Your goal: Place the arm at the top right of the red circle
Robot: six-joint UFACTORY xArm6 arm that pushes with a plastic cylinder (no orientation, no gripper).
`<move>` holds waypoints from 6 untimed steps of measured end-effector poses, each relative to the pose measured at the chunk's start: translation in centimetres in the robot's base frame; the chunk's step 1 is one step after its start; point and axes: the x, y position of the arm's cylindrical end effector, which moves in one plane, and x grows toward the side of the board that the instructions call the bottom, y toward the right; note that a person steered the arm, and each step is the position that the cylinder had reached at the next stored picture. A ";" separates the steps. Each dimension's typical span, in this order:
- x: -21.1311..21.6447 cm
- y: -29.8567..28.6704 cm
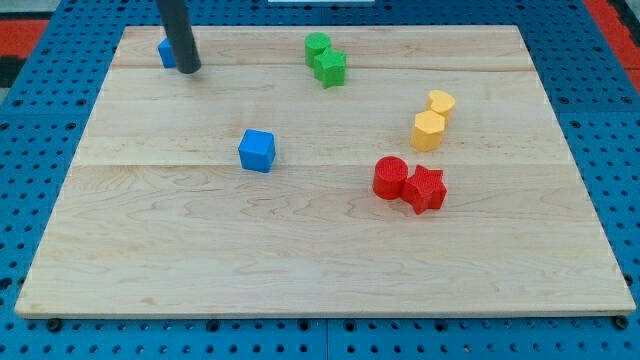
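Here my tip (189,69) rests bare at the view's top left, well apart from the red circle (390,177).

The red circle (390,177) is seen lying flat on the board's right half — touching a red star (426,188).

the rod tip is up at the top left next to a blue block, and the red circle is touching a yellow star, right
Not quite. In the camera view the red circle touches a red star, not a yellow one; the two yellow blocks sit apart, toward the view's top right of it. The rest holds: my tip is at the view's top left, right beside a partly hidden blue block.
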 end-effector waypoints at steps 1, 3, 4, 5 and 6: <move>0.3 4.8; 7.8 14.4; 12.4 18.0; 14.7 24.5; 15.0 27.1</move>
